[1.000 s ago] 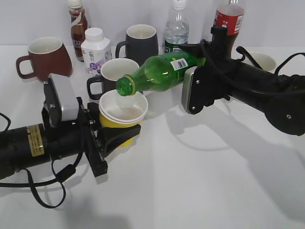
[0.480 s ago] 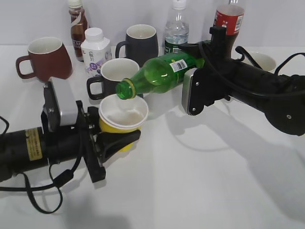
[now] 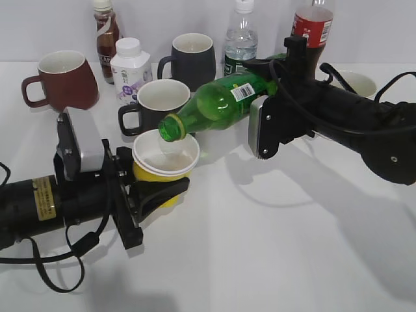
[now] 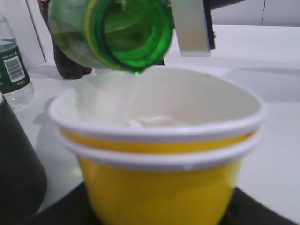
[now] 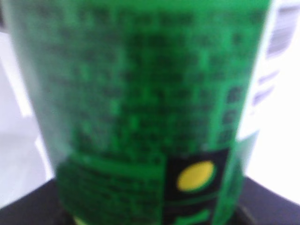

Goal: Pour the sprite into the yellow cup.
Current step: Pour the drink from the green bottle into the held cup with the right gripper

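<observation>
Just behind yellow cup [image 3: 164, 164]: black mug [image 3: 151, 104], sprite [image 3: 214, 104].

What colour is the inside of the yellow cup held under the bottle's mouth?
White; the yellow cup shows its white inside and rim best in the left wrist view.

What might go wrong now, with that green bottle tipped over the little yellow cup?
The sprite bottle has its open mouth above the back part of the yellow cup, not its middle, so a surge might splash onto the white table. The cup is light and gripped only by the left pincer; squeezing could buckle it. The dark mug sits close behind and could be bumped.
</observation>
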### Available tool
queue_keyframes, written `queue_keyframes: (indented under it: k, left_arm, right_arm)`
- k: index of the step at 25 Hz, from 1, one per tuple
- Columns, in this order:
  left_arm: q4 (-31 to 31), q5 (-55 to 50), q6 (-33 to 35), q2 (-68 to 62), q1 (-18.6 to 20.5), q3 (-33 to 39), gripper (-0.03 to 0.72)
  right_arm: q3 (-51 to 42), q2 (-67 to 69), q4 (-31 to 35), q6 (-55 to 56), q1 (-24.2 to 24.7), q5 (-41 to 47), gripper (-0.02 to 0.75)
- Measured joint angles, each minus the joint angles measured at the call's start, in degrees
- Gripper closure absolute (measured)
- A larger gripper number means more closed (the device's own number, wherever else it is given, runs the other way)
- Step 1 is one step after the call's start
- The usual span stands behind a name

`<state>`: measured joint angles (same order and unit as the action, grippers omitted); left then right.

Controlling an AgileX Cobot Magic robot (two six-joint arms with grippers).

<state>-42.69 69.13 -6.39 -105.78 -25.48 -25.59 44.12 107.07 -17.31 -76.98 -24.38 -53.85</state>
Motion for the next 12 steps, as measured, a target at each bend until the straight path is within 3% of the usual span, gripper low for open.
queue_keyframes:
  k: [12]
  left_arm:
    - [-1.13,0.00,0.00,0.00,0.00,0.00,0.361]
  right_arm:
    - [0.00,0.00,0.00,-2.45,0.00,-0.41,0.363]
